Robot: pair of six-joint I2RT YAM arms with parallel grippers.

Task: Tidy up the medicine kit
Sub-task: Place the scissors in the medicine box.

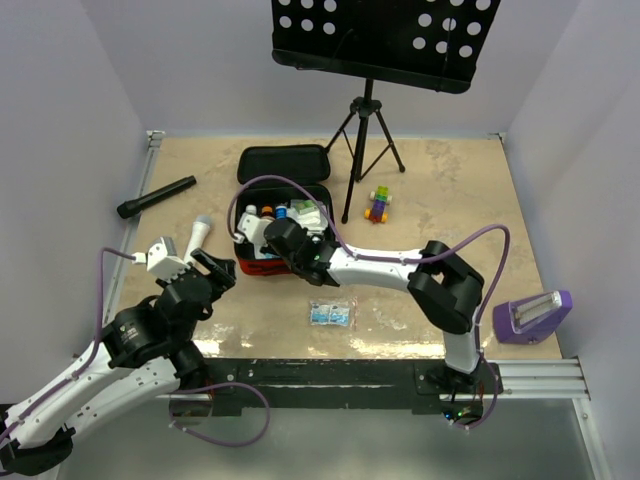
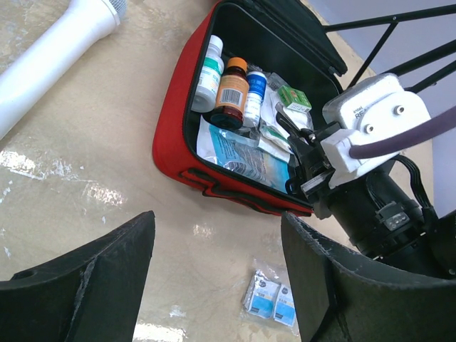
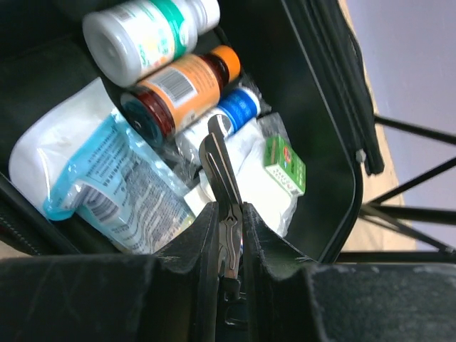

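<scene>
The medicine kit (image 1: 250, 267) lies open at the centre of the top view, lid folded back. The right gripper (image 3: 229, 214) is clenched on the scissors (image 3: 217, 160) above the kit's contents. At lower left, the left gripper (image 2: 217, 224) stands released, holding nothing, over the table (image 2: 85, 164).

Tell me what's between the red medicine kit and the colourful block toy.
One tripod leg of the black music stand lands between the medicine kit and the block toy; the top view shows it.
</scene>
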